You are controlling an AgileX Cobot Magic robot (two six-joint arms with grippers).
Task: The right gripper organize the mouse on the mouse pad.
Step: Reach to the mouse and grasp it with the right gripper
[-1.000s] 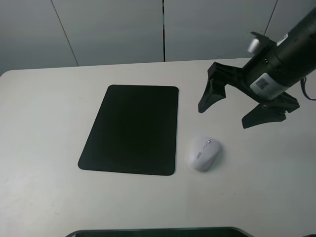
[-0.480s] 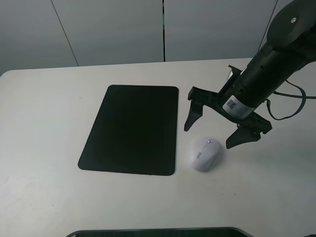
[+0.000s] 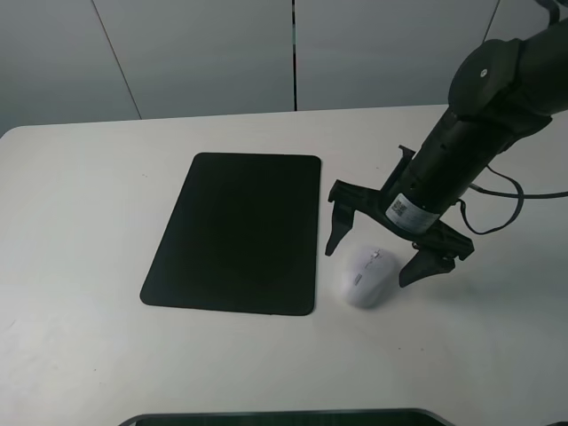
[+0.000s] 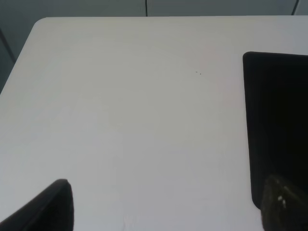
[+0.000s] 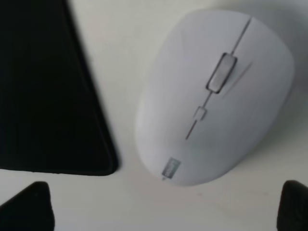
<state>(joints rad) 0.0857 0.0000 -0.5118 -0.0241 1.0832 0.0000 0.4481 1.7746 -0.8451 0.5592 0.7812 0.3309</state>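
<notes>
Right gripper (image 3: 366, 265) has dropped, fingers (image 3: 338, 217) apart w/ the mouse (image 3: 362, 280) between, lower right. Not gripped yet; mouse pad (image 3: 235, 232) alongside.

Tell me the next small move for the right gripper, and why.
Probably lower a little and close on the mouse. The black two-fingered right gripper is open, its fingers straddling the small white oval mouse, which lies on the white table just beside the flat black rectangular mouse pad, not on it.
</notes>
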